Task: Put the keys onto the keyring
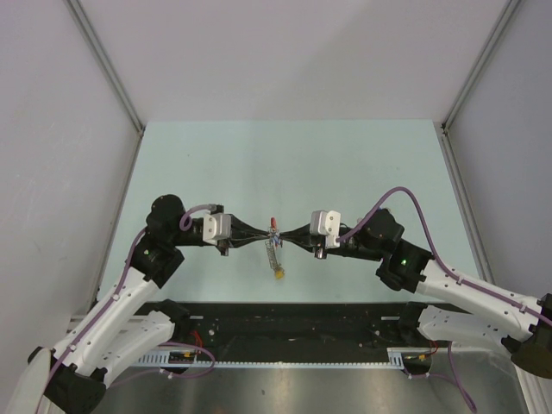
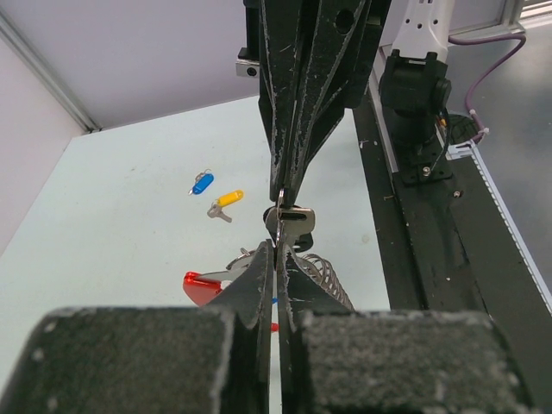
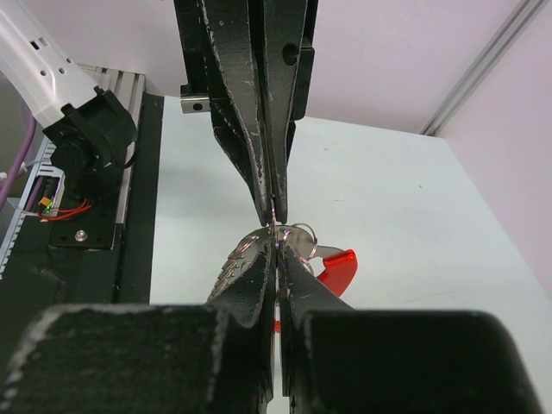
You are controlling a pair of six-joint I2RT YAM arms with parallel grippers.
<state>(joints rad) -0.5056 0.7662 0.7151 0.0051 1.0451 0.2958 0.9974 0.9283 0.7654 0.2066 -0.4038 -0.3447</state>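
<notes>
Holding the keyring [image 2: 203, 289] in the air over the table [image 1: 345, 164], with the left gripper [image 2: 276, 254] pinched shut on the ring wire and the right gripper [image 3: 276, 250] pinched shut on a silver key [image 2: 293, 222] touching it. Could drop the key, or bend the wire, by pulling apart or twisting with so small a hold. Can read no brand, label or writing.

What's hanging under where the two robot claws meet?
A silver key, a coiled metal spring and the keyring's red part. The shut left gripper and right gripper hide the rest.
</notes>
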